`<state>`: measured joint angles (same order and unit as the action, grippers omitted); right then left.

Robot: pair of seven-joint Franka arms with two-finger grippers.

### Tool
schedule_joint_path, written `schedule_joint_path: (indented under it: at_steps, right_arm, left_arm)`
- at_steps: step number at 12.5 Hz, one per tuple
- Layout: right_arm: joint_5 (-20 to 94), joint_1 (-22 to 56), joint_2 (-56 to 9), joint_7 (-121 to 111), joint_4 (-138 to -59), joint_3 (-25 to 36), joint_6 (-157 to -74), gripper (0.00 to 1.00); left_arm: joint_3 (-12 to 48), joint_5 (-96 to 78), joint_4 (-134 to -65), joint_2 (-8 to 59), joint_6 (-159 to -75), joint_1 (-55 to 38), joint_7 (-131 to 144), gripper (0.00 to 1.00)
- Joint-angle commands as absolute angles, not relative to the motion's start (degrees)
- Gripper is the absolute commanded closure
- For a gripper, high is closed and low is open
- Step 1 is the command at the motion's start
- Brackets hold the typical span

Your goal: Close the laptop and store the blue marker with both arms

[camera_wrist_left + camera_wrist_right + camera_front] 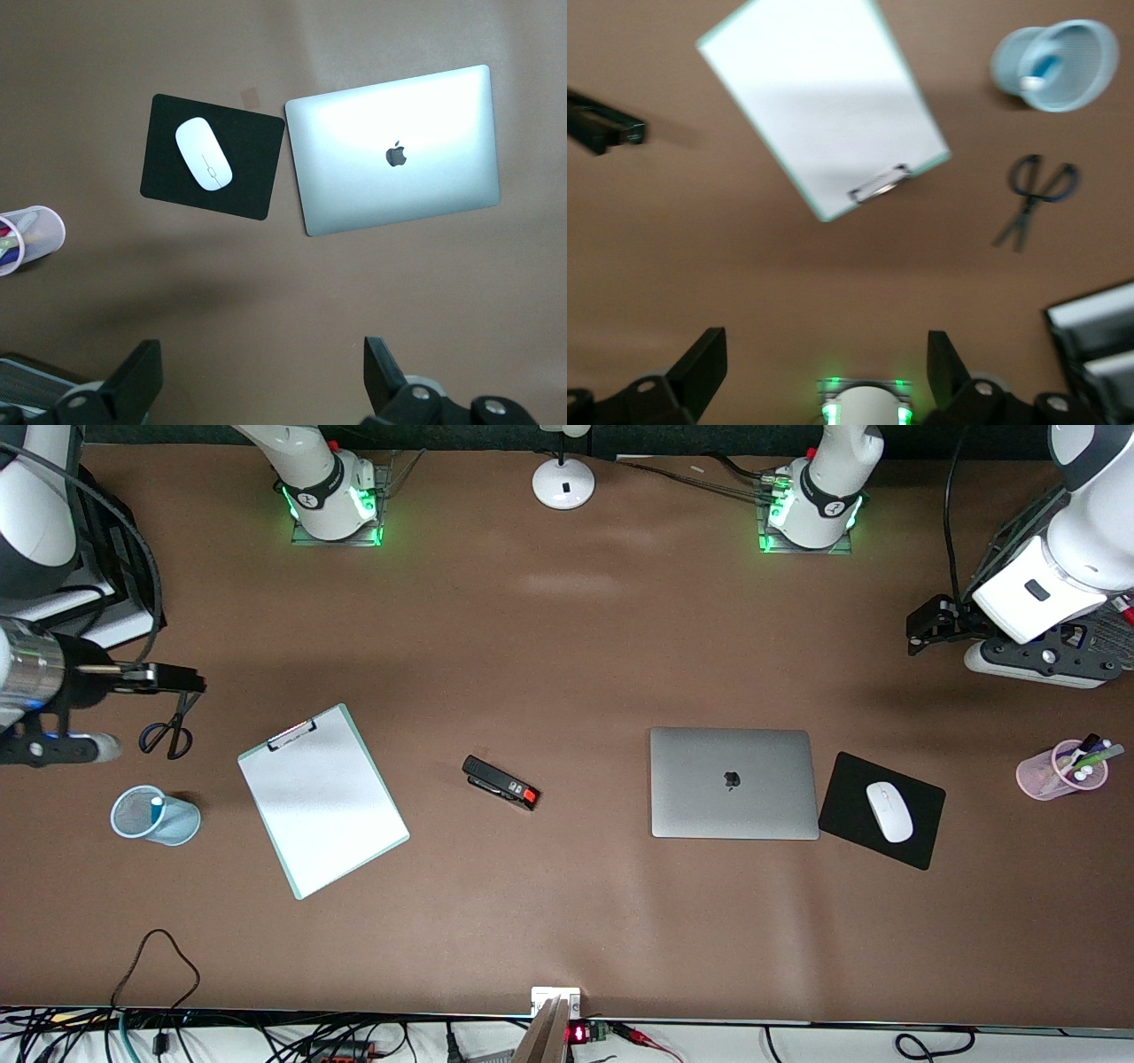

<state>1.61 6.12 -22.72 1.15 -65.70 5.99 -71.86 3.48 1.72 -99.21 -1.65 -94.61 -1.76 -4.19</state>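
Note:
The silver-grey laptop [733, 782] lies shut and flat on the table, apple logo up; it also shows in the left wrist view [399, 150]. The blue marker [157, 806] stands in a light-blue mesh cup [168, 824] at the right arm's end; it also shows in the right wrist view [1044, 67]. My left gripper [921, 631] hangs open and empty over the table at the left arm's end, its tips wide apart in the left wrist view [261, 372]. My right gripper [173, 680] is open and empty over the scissors [168, 731].
A black mousepad [850, 806] with a white mouse [889, 811] lies beside the laptop. A pink cup of markers [1054, 772] stands at the left arm's end. A clipboard [323, 802] and a black stapler [500, 782] lie mid-table. A white lamp base [563, 483] stands between the arm bases.

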Motion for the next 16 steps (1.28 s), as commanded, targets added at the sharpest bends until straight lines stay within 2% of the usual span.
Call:
schedule_joint_path:
  at_steps: [1,3,4,7,12,16]
  right_arm:
    - [-2.1,5.9,-18.0,2.1,-70.2,5.5,-77.3,0.00]
    - [-3.2,4.7,-15.0,-2.3,-74.9,5.5,-88.9,0.00]
    - [-2.9,3.4,-13.5,-4.0,-77.1,5.5,-91.5,0.00]
    - [-0.4,-1.0,-10.5,-4.3,-81.8,4.0,-91.8,0.00]
    - [-0.1,-0.6,-9.3,-3.4,-82.3,3.8,-91.1,0.00]
    - [-0.3,-0.7,-4.0,-3.6,-90.4,4.0,-94.0,0.00]
  left_arm:
    - [3.7,1.2,-97.6,-0.9,-93.4,-1.6,-5.4,0.00]
    - [3.7,1.2,-97.6,-0.9,-93.3,-1.6,-5.5,0.00]
    - [3.7,1.2,-97.6,-0.9,-93.3,-1.6,-5.5,0.00]
    - [3.7,1.2,-97.6,-0.9,-93.3,-1.6,-5.5,0.00]
    - [3.6,1.2,-97.6,-0.9,-93.3,-1.5,-5.5,0.00]
    - [3.6,1.2,-97.6,-0.9,-93.3,-1.5,-5.5,0.00]
